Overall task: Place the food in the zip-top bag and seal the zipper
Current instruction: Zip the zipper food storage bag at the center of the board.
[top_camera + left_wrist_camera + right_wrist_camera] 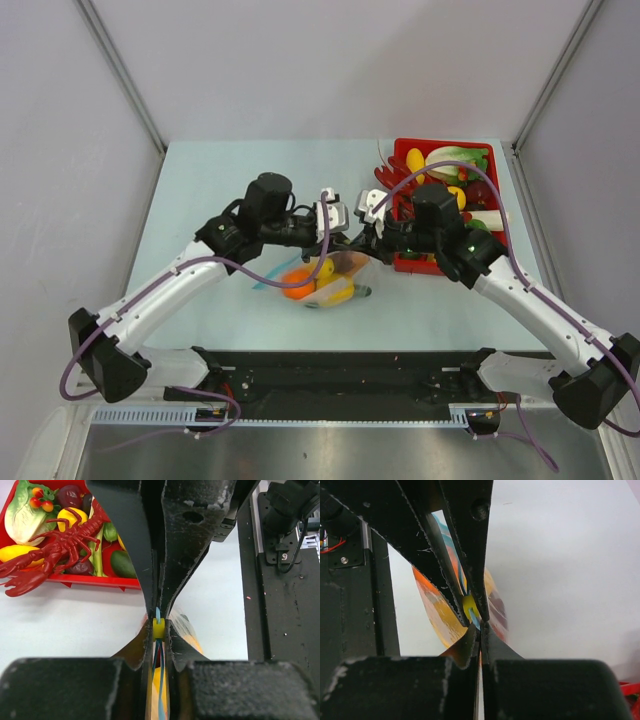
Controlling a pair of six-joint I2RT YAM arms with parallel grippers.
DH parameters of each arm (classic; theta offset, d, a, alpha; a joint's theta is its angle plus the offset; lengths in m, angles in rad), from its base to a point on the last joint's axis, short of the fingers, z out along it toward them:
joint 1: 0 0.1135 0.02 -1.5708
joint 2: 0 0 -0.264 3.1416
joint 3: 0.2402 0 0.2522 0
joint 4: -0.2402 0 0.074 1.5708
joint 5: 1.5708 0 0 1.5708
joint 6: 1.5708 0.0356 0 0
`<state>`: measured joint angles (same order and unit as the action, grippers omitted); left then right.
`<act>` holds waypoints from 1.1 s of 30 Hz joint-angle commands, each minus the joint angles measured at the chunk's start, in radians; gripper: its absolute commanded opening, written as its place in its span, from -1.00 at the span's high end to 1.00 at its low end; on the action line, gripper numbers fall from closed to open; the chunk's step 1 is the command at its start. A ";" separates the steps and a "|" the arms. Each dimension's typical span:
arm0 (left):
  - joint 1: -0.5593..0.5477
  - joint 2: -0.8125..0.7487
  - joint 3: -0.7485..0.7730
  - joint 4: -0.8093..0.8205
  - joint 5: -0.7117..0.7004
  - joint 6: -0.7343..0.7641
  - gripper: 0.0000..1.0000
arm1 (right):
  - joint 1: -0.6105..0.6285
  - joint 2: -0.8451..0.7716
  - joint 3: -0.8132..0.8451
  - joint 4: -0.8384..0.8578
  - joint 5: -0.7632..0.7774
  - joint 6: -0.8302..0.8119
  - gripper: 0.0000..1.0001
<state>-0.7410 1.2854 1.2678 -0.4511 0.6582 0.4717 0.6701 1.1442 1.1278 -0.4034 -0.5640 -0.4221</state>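
The left tool [158, 647] is pressed together on the zipper [158, 613], right on a small yellow piece [158, 628] on the strip. The right tool [480, 639] meets it nose to nose from the opposite side, also clamped on that edge. In the top view both arms reach inward and angle down toward the frame's centre. There the zip-top bag [335, 280] rests on the worktop [220, 180], holding an orange ball [297, 283] and a yellow pepper [335, 293], just left of the red tray [445, 146].

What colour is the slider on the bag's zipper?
The slider is yellow; best seen in the left wrist view.
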 commanded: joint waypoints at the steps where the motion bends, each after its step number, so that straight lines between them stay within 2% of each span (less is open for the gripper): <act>1: 0.029 -0.060 -0.048 -0.047 -0.020 0.042 0.79 | -0.023 -0.034 0.010 0.038 -0.007 0.005 1.00; 11: 0.089 -0.090 -0.126 -0.118 -0.055 0.080 0.77 | -0.061 -0.057 0.010 0.003 -0.005 0.002 1.00; 20: 0.173 -0.196 -0.209 -0.234 -0.097 0.151 0.75 | -0.141 -0.060 0.009 -0.018 0.035 0.023 1.00; 33: 0.397 -0.359 -0.286 -0.478 -0.177 0.295 0.77 | -0.213 -0.015 0.009 0.014 0.056 0.071 1.00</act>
<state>-0.4278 0.9756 1.0092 -0.7612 0.5606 0.6865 0.4999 1.1343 1.1259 -0.4423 -0.5846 -0.3523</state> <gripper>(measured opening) 0.123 0.007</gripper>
